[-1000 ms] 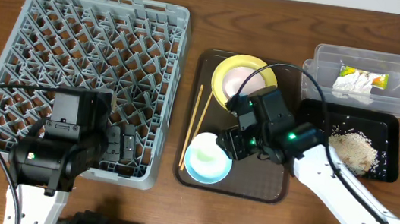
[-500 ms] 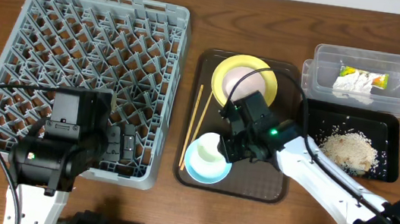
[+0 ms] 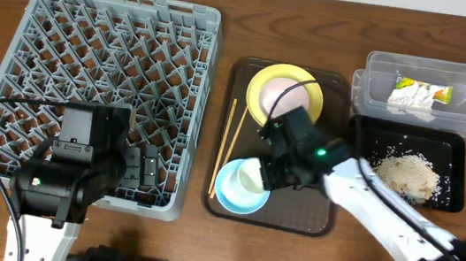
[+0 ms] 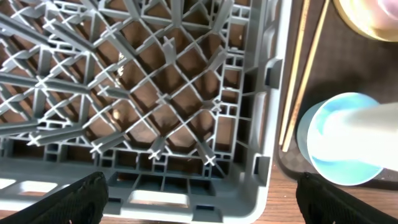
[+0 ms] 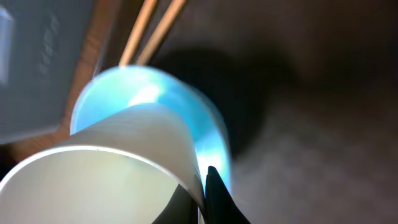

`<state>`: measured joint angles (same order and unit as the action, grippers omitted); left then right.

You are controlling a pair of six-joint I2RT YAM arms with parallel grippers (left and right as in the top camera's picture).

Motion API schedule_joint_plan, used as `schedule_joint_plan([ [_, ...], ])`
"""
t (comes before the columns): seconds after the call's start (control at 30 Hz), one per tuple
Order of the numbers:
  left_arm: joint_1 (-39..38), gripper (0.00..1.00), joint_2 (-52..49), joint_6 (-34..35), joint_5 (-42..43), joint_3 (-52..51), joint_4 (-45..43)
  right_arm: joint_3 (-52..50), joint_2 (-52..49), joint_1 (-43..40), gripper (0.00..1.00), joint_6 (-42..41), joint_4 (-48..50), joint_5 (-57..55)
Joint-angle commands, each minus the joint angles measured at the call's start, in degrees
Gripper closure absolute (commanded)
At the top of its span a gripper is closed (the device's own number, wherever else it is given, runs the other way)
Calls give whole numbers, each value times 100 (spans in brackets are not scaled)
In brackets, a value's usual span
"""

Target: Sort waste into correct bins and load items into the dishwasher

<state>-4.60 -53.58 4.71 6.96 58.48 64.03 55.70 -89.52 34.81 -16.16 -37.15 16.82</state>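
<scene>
**Overhead view.** The right gripper (image 3: pixel 268 172) stands at the rim of the small white cup (image 3: pixel 248 176). The cup sits inside the light blue bowl (image 3: pixel 232 195) at the near end of the brown tray (image 3: pixel 285 215). It lies on the left side of the fingers, toward the grey dish rack (image 3: pixel 116 63), and the chopsticks (image 3: pixel 229 148) run lengthwise between bowl and rack. The right arm is plainly the nearer one. Farther up the tray, a white bowl (image 3: pixel 284 95) rests on the yellow-green plate (image 3: pixel 261 85). The wrapper (image 3: pixel 424 87) and tissue (image 3: pixel 410 101) lie in the clear tub (image 3: pixel 375 63), and the crumbs (image 3: pixel 407 174) lie in the black tray (image 3: pixel 453 149).

**Left wrist view.** The left gripper (image 4: pixel 202 186) hangs over the rack's near right corner with its fingers spread wide and empty. The bowl and cup show just past the rack's edge, beyond the chopsticks.

**Right wrist view.** The cup fills the foreground, its open mouth toward the camera. It is cream-white and smooth with a thin rim, and nothing shows inside. One dark finger (image 5: pixel 214 194) lies against the rim and the other is just across it, so the cup is gripped by its rim. Carrying it to the rack would probably call for a move leftward over the chopsticks.
</scene>
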Motion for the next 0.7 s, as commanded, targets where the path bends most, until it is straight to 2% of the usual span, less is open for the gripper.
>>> schedule_joint_plan([
  [0.0,-9,3,-15,55,487,111,-101,466,737,-577,99,-7,-90,-28],
  [0.2,-9,3,-308,57,2347,109,-675,551,1388,-1521,99,-11,-31,426],
  [0.4,-9,3,-997,55,4391,105,-1528,546,1327,-2192,99,13,129,2044],
  [0.57,-9,3,-1633,127,6144,105,-2511,546,1147,-2339,99,76,688,3622],
  [0.67,-11,3,-1978,579,6592,105,-3064,546,1036,-2337,99,72,964,4343],
])
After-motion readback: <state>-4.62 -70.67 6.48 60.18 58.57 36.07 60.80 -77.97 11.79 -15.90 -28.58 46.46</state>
